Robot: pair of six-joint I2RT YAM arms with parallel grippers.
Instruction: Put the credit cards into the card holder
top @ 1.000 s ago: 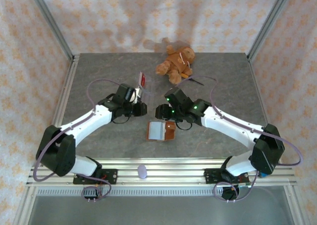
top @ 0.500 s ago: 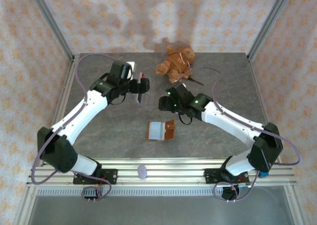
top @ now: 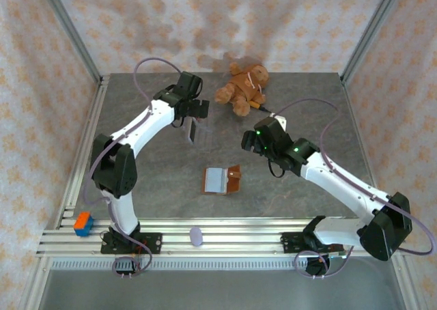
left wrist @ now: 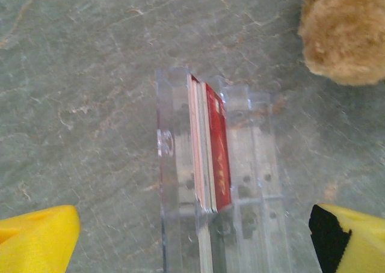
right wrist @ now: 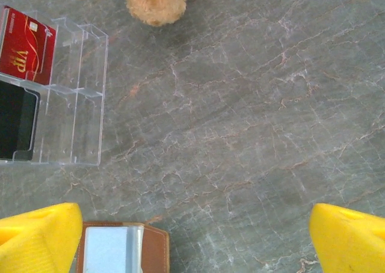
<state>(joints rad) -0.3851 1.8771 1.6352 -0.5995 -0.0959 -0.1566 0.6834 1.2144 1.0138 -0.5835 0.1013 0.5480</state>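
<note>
A clear acrylic card holder (top: 193,130) stands left of centre on the grey table. Cards stand edge-on in it, a red one (left wrist: 216,147) on the right of the stack. My left gripper (top: 196,111) hovers straight over it, open, with its yellow fingertips (left wrist: 39,237) wide of both sides and touching nothing. In the right wrist view the red VIP card (right wrist: 27,44) and a black card (right wrist: 17,125) show in the holder (right wrist: 78,104). My right gripper (top: 248,143) is open and empty over bare table, right of an open brown wallet (top: 222,180).
A teddy bear (top: 242,88) lies at the back centre, close to the holder, with a thin black tool (top: 268,109) beside it. A purple object (top: 196,236) sits on the front rail and an orange-and-blue block (top: 83,222) at its left end.
The left arm has swung toward the back, over the clear holder, and its jaws have opened wide. The right gripper has drawn back to the right, away from the wallet, and opened.
</note>
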